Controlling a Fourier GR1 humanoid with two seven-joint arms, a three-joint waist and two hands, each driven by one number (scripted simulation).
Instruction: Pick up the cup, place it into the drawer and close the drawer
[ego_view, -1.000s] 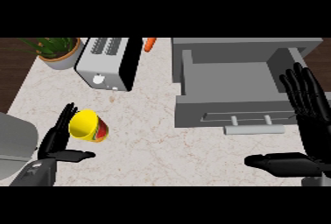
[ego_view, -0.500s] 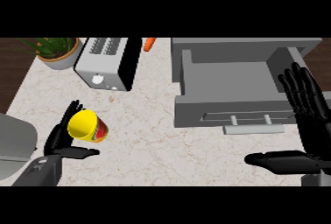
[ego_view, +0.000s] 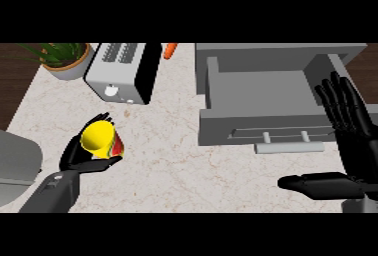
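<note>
Pale marble counter (ego_view: 184, 170) carries a toaster (ego_view: 122, 72) and a potted plant (ego_view: 63, 60) at the back, with the drawer (ego_view: 258, 125) pulled open on the right. The task looks barely begun: the yellow cup (ego_view: 98, 136) is on the left of the counter, well apart from the drawer. The left hand (ego_view: 77, 157) cups it, fingers curled behind and thumb along its near side; whether it is off the counter I cannot tell. Carrying, placing and closing are left. The right hand (ego_view: 354, 145) rests open by the drawer, fingers up.
</note>
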